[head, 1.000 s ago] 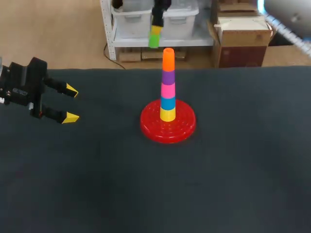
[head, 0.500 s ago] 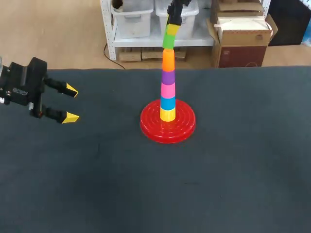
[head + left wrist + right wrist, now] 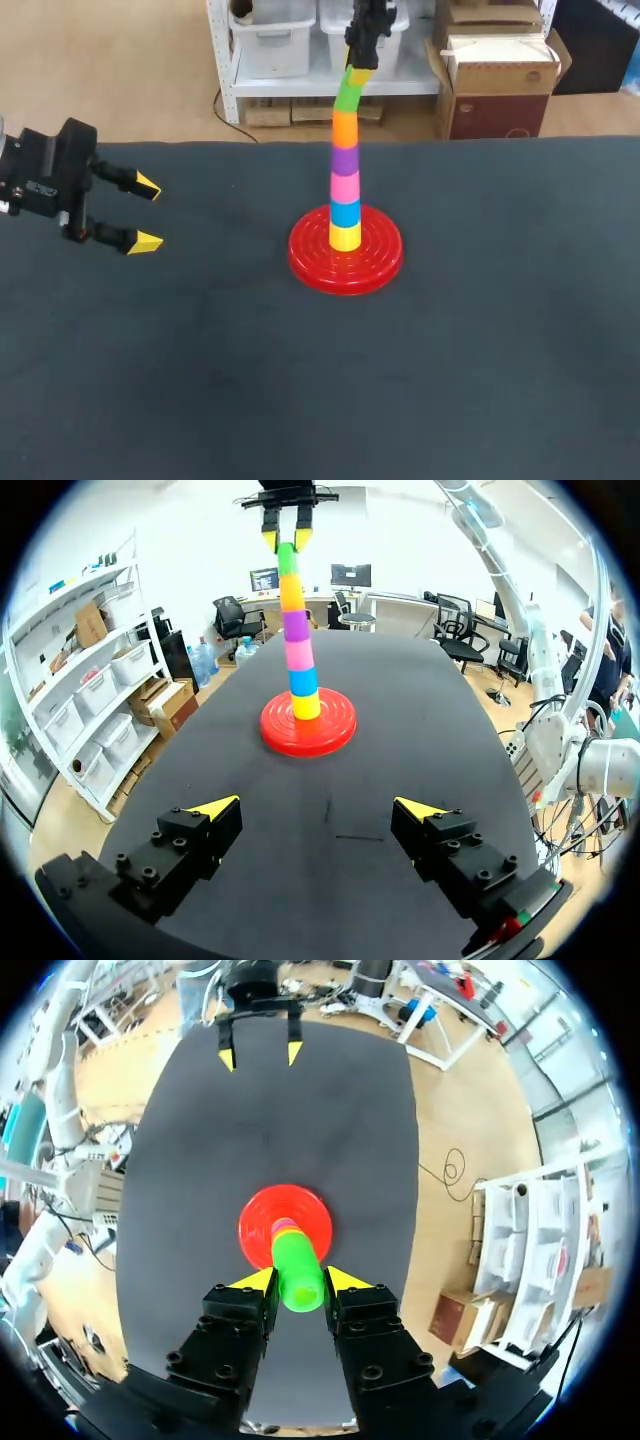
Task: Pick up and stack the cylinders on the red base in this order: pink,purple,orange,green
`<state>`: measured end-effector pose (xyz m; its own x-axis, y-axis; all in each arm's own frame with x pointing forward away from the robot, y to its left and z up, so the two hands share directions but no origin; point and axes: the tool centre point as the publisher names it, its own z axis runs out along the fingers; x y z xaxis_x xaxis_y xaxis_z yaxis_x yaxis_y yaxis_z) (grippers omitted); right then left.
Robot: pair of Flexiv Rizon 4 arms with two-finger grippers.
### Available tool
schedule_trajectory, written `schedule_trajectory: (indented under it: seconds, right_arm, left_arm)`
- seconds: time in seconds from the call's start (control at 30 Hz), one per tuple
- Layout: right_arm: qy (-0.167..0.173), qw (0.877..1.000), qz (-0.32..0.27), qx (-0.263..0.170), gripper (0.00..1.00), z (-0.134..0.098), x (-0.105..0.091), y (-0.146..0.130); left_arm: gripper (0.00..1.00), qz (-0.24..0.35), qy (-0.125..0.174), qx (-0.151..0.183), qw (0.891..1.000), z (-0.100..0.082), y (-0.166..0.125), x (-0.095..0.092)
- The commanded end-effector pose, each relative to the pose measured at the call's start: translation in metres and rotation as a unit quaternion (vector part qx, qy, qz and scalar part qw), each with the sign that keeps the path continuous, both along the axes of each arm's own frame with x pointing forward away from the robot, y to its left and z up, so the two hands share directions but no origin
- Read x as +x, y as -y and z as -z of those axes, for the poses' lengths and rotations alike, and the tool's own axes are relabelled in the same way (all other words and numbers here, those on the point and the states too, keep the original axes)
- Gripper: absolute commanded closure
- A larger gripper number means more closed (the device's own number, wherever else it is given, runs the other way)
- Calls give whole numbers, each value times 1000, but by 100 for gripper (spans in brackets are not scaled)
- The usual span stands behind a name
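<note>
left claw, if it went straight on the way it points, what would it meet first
Probably the round red plastic base, straight ahead of the left claw with only bare black table between. Height is unclear; it might meet the yellow bottom cylinder instead.

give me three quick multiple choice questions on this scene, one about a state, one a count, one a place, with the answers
1. The left pincer is: A open and empty; B shut on a cylinder; C out of sight.
2. Cylinders in the column over the red base: A four; B six; C eight.
3. The green cylinder is: A at the column's bottom; B in the left pincer; C at the column's top, in the right pincer.

1 A: its yellow tips stand apart with nothing between.
2 B: six colours count upward.
3 C: both right fingers press its sides, above the orange cylinder.
</note>
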<state>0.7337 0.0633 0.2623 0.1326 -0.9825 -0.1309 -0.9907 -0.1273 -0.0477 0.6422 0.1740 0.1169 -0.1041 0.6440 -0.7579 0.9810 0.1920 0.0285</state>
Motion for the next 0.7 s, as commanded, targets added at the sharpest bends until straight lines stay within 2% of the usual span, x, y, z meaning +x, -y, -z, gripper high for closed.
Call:
schedule_trajectory:
  seconds: [0.03,0.7]
  right_arm:
    - [130,992,4,1,100,10,-10,-7]
    - [142,990,-14,-16,100,-2,-15,-3]
  left_arm:
    - [0,1,1,-1,1000,1,-1,0]
    - [0,1,1,-1,1000,1,-1,0]
